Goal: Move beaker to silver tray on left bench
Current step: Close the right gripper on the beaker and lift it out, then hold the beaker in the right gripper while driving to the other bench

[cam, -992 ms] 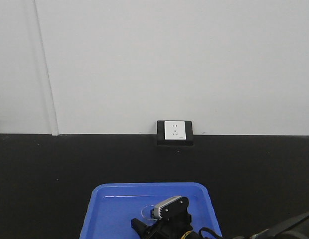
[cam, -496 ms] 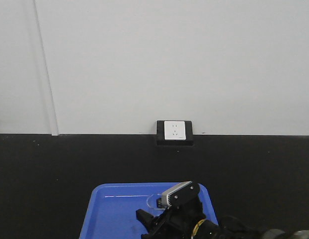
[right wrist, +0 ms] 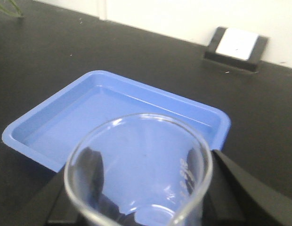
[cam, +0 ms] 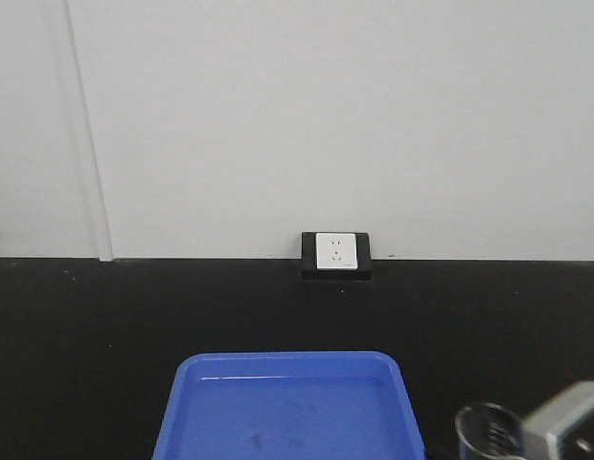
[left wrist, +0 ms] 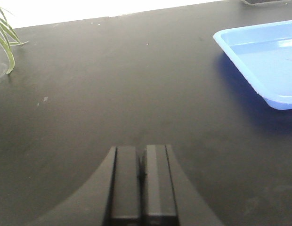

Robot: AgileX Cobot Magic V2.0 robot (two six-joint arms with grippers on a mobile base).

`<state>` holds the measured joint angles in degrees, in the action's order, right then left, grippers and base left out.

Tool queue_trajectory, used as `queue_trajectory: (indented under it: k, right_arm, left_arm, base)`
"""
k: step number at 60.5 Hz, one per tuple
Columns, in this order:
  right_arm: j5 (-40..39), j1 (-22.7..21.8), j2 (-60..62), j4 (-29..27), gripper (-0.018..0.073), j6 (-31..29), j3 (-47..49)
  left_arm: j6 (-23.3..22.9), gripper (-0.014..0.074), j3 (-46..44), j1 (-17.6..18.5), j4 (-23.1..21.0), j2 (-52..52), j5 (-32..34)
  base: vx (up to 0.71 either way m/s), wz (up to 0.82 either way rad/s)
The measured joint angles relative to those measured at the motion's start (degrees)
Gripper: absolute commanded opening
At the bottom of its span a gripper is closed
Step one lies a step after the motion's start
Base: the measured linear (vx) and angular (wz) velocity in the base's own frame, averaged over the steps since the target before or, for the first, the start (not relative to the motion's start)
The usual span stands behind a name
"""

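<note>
The beaker (right wrist: 139,169), clear glass with faint white marks and a round rim, fills the bottom of the right wrist view. My right gripper (right wrist: 146,190) is shut on it, with black fingers (right wrist: 92,167) showing on both sides through the glass. In the front view the beaker (cam: 489,429) hangs at the bottom right, just right of the blue tray (cam: 278,407). My left gripper (left wrist: 141,157) is shut on nothing, low over bare black worktop. The silver tray and the left bench are out of view.
The blue plastic tray (right wrist: 89,117) holds nothing; its corner (left wrist: 259,52) shows at the left wrist view's upper right. A white wall socket (cam: 336,251) sits at the back of this black worktop. Green plant leaves (left wrist: 5,37) reach in at far left.
My right gripper has carried the beaker out of the blue tray and off to the right, into the front view's bottom right corner. The tray now stands bare.
</note>
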<state>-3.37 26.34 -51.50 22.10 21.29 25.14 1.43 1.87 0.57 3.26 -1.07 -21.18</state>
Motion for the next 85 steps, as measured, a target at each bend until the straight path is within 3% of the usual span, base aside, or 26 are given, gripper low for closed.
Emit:
queue_trajectory:
  k: [13,28,85]
  right_arm:
    - [5.90,0.00,18.27,0.00,-0.0014,0.00,-4.88]
    - [8.34,0.00,28.16,0.00,-0.0011,0.00,-5.04]
    - [8.54,0.00,29.81,0.00,-0.0011,0.00,-5.04]
  left_arm:
    - [0.00,0.0001,0.00,0.00,0.00,0.00,0.00]
    - [0.00,0.0001,0.00,0.00,0.00,0.00,0.00]
    - [0.00,0.0001,0.00,0.00,0.00,0.00,0.00]
  base:
    - [0.00,0.00]
    - [0.00,0.00]
    - [-0.02,-0.02]
